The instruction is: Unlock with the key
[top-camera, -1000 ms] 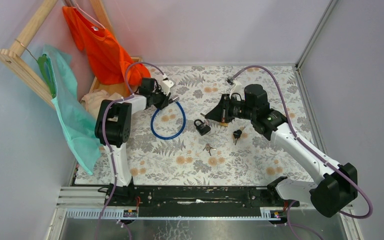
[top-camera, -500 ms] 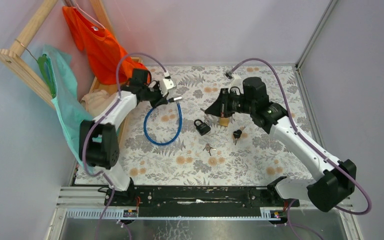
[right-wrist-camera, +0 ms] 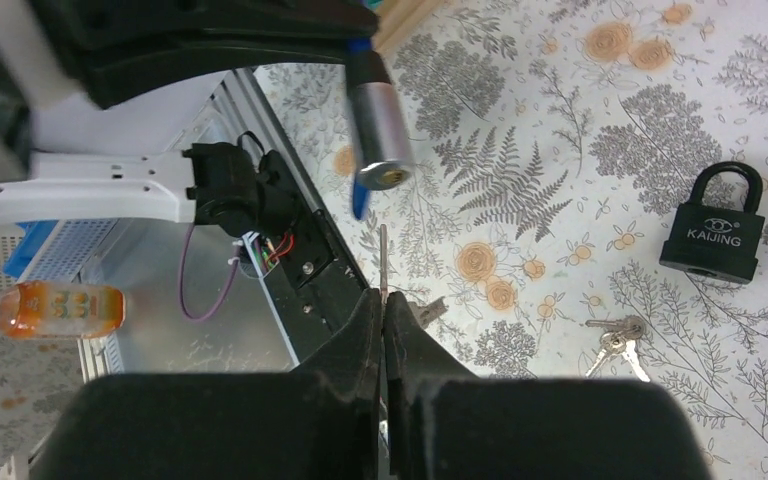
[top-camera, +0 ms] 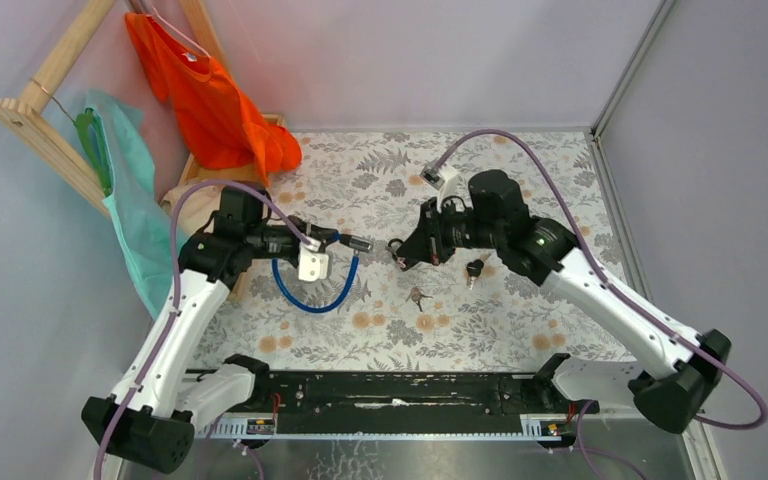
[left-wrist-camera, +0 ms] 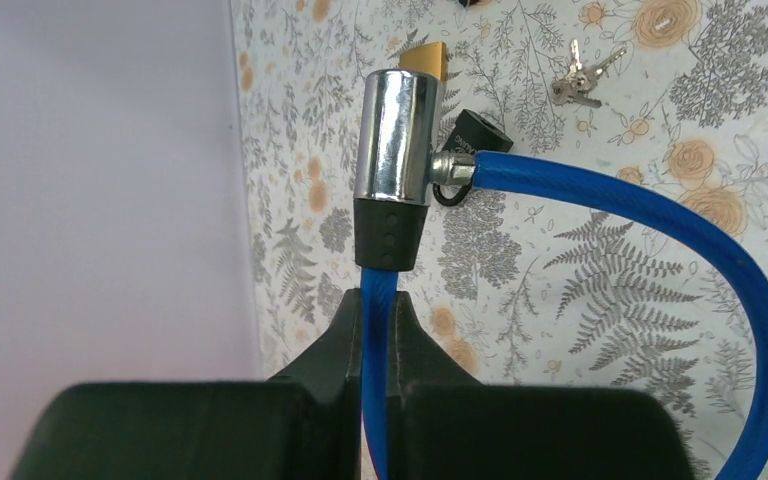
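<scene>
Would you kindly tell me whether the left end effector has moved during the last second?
Yes. The left end effector, shut on the cable, has moved away from the orange shirt toward the arm bases.

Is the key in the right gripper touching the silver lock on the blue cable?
Apart. The right wrist view shows the key ending short of the silver lock, with patterned mat visible between them.

Pale lilac walls (top-camera: 410,60) enclose a floral tabletop (top-camera: 520,320).
</scene>
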Controlling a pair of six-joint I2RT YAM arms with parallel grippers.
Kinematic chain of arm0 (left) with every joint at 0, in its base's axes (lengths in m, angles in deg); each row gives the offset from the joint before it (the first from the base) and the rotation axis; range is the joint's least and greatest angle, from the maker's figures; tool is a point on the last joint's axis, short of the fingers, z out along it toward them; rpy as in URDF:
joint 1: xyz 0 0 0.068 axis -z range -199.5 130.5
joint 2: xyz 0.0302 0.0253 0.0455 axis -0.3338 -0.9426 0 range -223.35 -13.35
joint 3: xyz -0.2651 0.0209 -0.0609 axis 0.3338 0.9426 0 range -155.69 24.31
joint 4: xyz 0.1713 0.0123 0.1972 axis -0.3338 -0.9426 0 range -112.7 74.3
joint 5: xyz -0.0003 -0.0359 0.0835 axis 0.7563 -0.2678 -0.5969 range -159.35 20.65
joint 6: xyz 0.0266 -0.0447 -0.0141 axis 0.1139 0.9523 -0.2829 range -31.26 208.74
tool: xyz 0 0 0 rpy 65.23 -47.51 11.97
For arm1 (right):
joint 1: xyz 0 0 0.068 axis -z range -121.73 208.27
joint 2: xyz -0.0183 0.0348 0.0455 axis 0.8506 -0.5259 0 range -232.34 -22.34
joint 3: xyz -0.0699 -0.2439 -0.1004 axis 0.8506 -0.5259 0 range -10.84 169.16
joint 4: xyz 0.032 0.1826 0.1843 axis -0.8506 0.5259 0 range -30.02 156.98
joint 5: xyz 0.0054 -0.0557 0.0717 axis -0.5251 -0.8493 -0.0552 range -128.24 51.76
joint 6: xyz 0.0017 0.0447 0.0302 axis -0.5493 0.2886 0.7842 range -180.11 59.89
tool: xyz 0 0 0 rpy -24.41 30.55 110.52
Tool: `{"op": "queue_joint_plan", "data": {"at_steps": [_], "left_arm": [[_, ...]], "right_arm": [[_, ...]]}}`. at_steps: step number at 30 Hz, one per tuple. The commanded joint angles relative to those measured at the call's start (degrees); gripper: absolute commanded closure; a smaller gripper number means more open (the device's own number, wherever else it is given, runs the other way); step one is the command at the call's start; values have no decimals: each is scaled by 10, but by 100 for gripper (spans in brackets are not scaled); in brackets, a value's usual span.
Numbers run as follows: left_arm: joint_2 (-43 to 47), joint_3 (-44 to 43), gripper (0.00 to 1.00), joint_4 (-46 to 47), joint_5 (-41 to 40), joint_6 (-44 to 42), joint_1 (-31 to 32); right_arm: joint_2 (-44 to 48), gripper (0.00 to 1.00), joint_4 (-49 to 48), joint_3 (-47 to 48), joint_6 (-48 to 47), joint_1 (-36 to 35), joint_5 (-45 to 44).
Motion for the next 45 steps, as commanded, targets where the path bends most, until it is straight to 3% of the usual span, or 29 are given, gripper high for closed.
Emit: {"op": "queue_joint_plan", "data": {"at_steps": [1, 16, 45], "left_arm": [[29, 18, 100, 51, 37, -74, 7], [76, 41, 100, 141, 62, -15, 34], [74, 30, 100, 133, 43, -15, 52]], "right_arm": [[51, 100, 22, 13, -30, -22, -19], [73, 100, 3, -1, -26, -47, -41], [67, 100, -30, 17, -22, -57, -33]]}}
